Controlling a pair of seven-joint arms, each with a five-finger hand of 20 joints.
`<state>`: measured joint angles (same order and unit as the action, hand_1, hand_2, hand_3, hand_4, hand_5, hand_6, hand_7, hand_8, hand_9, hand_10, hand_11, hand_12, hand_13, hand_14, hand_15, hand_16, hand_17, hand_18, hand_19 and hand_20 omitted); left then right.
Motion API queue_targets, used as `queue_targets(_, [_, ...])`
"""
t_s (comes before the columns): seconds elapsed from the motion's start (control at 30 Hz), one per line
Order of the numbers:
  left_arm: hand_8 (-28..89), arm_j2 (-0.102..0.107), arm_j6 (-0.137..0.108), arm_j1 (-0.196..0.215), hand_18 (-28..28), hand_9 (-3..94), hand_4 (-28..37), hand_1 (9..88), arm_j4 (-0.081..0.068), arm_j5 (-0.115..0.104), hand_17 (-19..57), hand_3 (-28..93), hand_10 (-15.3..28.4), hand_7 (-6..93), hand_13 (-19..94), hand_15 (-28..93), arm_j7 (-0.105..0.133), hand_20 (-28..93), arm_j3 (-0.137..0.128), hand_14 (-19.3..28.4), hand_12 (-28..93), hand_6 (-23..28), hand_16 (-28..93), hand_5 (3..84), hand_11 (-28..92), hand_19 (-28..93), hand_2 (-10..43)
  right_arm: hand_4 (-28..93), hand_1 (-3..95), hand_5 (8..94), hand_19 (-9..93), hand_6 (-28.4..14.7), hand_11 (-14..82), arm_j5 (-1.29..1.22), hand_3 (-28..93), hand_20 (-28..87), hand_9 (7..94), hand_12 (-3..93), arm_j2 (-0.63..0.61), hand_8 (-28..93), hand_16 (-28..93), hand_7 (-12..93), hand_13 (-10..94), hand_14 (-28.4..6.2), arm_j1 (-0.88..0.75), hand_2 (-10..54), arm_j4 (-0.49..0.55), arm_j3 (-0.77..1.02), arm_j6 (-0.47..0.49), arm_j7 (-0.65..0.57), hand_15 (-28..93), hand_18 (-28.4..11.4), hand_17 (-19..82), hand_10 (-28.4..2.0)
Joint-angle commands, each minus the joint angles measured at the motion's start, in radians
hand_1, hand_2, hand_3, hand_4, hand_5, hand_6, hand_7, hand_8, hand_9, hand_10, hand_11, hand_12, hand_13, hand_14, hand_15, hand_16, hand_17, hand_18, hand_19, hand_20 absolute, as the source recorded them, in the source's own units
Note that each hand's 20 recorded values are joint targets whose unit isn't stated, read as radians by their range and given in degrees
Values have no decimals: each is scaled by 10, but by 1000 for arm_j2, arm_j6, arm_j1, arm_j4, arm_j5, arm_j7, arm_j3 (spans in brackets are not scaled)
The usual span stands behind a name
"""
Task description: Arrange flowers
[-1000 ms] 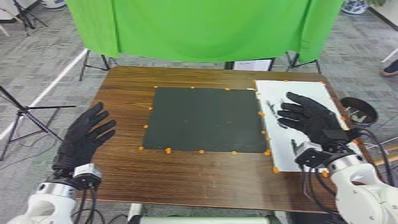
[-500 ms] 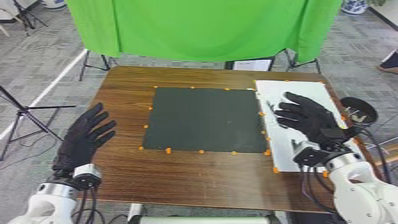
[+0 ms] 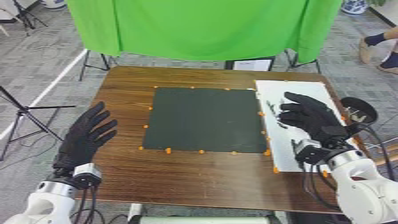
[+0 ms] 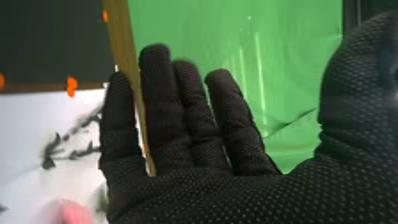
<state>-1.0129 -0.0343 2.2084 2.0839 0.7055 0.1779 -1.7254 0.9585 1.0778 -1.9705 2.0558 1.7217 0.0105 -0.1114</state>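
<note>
Brown wooden counter (image 3: 124, 175), dark flat mat (image 3: 206, 120) in its middle, white flat sheet (image 3: 306, 89) at three o'clock of the mat. Right hand (image 3: 311, 120), black fabric glove, over the sheet; fingers released, near straight, nothing grasped. Left hand (image 3: 82, 142), same glove, at nine o'clock of the mat, fingers released and straight too.

Task thing: dark leafy sprig (image 4: 59, 141) against the white sheet by the right hand; can't tell if real stem or print. Smaller pink blurred piece (image 4: 75, 212), maybe a bloom, also against the sheet.

Handling, a guess: if real, sprig is light, stem fairly stiff but bendy, leaves thin, easily knocked off; thin stem may roll or slip in fabric. Pink piece likely soft, crushes easily. Take hold low on bare stem, thumb against fingers, light pinch; keep off leaves and bloom.

Versus earlier head frames: right hand slightly shifted, turned a bit, fingers a little more bent, its forearm moved toward twelve o'clock. Left hand, mat, sheet same.
</note>
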Motion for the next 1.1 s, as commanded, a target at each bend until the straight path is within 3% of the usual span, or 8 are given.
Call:
queue_targets(0.03, [-122, -1, -11, 33, 232, 182, -281, 284, 8, 4, -93, 675, 108, 223, 164, 321, 1, 79, -15, 154, 168, 29, 8, 235, 227, 404, -69, -282, 303, 562, 874, -5, 483, 584, 772, 466, 635, 297, -151, -189, 271, 371, 588, -102, -53, -95, 117, 1, -205, -186, 766, -185, 303, -118])
queue_targets(0.17, [-122, 5, -11, 38, 231, 182, -280, 284, 9, 9, -93, 676, 109, 222, 166, 324, 1, 81, -15, 154, 166, 30, 7, 236, 227, 403, -70, -283, 405, 641, 929, 12, 493, 915, 665, 493, 707, 322, -196, -176, 305, 399, 665, -89, -137, -95, 177, 37, -108, -298, 782, -186, 372, -107])
queue_targets(0.2, [-122, 6, -10, 39, 231, 182, -280, 283, 9, 10, -93, 677, 109, 222, 166, 325, -1, 81, -15, 154, 166, 30, 7, 236, 227, 403, -71, -283, 469, 651, 931, 15, 491, 1009, 551, 497, 709, 325, -205, -171, 312, 398, 672, -89, -160, -95, 194, 37, -75, -338, 782, -188, 376, -107])
queue_targets(0.3, [-122, 5, -12, 38, 231, 182, -281, 284, 8, 11, -94, 675, 109, 222, 166, 326, -1, 81, -13, 154, 166, 29, 6, 237, 228, 403, -70, -283, 531, 658, 932, 17, 490, 1124, 328, 497, 709, 327, -207, -188, 328, 395, 671, -92, -213, -95, 219, 36, 1, -393, 777, -192, 373, -107])
queue_targets(0.4, [-122, 6, -9, 46, 231, 182, -281, 285, 10, 10, -94, 675, 110, 223, 166, 326, -3, 81, -16, 154, 165, 30, 5, 237, 228, 403, -70, -220, 505, 659, 930, 9, 480, 1165, 155, 489, 718, 348, -219, -176, 326, 368, 658, -101, -177, -95, 212, -16, 75, -490, 774, -200, 358, -106])
queue_targets(0.63, [-122, 10, -10, 44, 230, 182, -281, 284, 12, 16, -94, 676, 109, 222, 166, 329, -10, 82, -16, 155, 166, 30, 4, 237, 229, 403, -69, -244, 461, 668, 932, 2, 476, 1266, 199, 487, 720, 348, -226, -165, 319, 355, 655, -105, -189, -95, 198, -60, 118, -560, 774, -206, 355, -110])
queue_targets(0.73, [-122, 11, -15, 44, 229, 182, -280, 284, 13, 36, -94, 677, 110, 222, 166, 329, -17, 82, -17, 154, 166, 30, 3, 238, 229, 403, -69, -279, 438, 669, 932, 2, 474, 1260, 268, 489, 719, 351, -225, -164, 320, 356, 655, -105, -190, -95, 196, -57, 126, -560, 773, -207, 354, -111])
queue_targets(1.1, [-122, 7, -14, 42, 229, 184, -281, 283, 11, 27, -94, 677, 110, 222, 166, 331, -20, 83, -18, 155, 165, 29, 2, 238, 231, 403, -68, -274, 419, 663, 931, -3, 461, 1251, 252, 485, 712, 341, -220, -162, 313, 346, 647, -108, -144, -95, 163, -110, 202, -579, 763, -208, 344, -112])
